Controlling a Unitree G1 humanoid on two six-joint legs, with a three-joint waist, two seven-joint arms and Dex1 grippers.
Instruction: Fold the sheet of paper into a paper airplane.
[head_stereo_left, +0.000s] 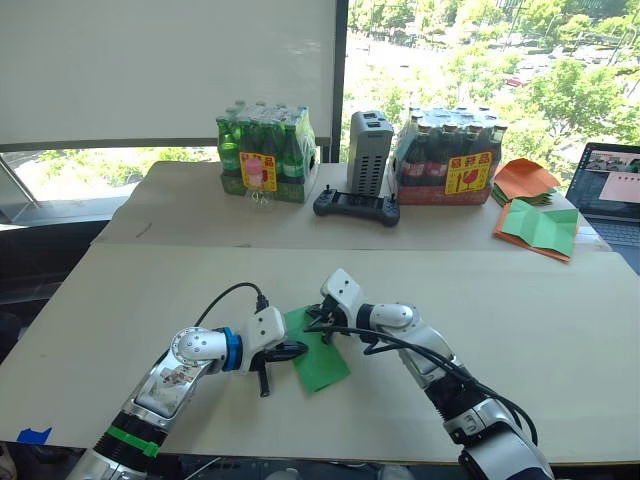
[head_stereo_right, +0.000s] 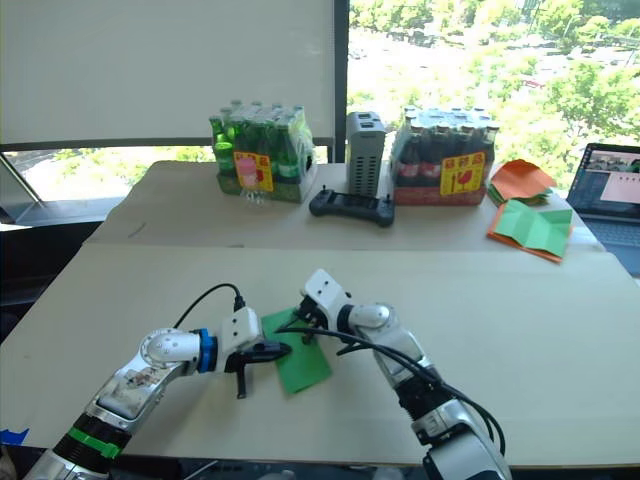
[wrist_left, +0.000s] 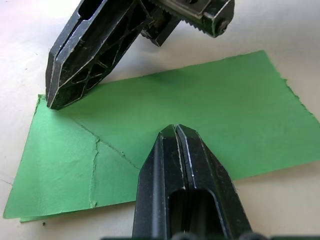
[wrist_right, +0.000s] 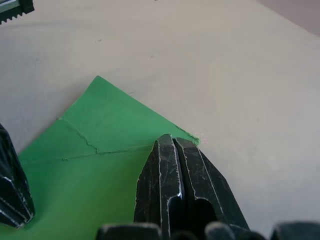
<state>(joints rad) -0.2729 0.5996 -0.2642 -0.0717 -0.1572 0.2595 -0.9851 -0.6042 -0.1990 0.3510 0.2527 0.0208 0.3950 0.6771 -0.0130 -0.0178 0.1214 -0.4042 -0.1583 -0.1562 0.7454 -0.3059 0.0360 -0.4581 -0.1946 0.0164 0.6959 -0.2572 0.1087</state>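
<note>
The sheet of paper (head_stereo_left: 322, 360) is bright green and lies folded into a narrow oblong on the table, between my two arms. Overlapping flaps with creases (wrist_left: 95, 150) show at one end, and no paper airplane shape is in view. My left gripper (head_stereo_left: 303, 349) is shut, its tip pressing down on the middle of the paper (wrist_left: 175, 128). My right gripper (head_stereo_left: 316, 325) is also shut, and its tip rests on the paper's far edge near a corner (wrist_right: 171, 137). Nothing is held between either pair of fingers. The right gripper's tip touches the paper corner in the left wrist view (wrist_left: 52, 102).
At the table's back stand a pack of green bottles (head_stereo_left: 265, 152), a grey box (head_stereo_left: 368, 150), a black controller (head_stereo_left: 356, 207) and a pack of dark bottles (head_stereo_left: 445, 160). Orange sheets (head_stereo_left: 525, 178), a green sheet bordered with orange (head_stereo_left: 540, 228) and a laptop (head_stereo_left: 612, 190) lie far right.
</note>
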